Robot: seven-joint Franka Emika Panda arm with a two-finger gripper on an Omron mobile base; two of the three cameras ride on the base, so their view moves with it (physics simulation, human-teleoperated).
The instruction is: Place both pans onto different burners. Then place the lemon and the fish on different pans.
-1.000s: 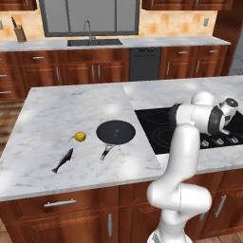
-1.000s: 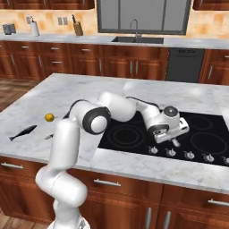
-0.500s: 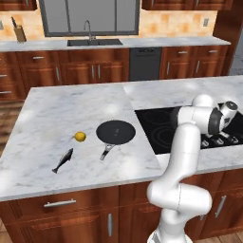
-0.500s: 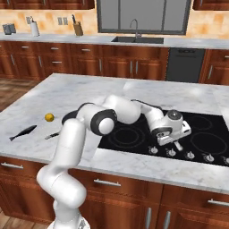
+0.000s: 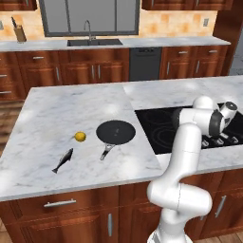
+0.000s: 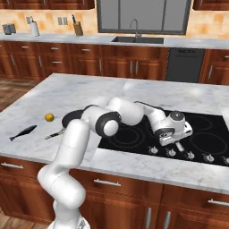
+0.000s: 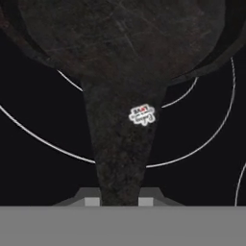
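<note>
The jaws grip one pan's handle over the cooktop; the other pan, lemon and fish lie on the bench.

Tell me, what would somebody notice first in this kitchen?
Probably the big white robot arm bending over the flat black glass cooktop, its claw shut on the handle of a round black frying pan. Next, on the marble counter to its left: another round black frying pan, a small bright yellow lemon and a slender dark grey fish.
</note>
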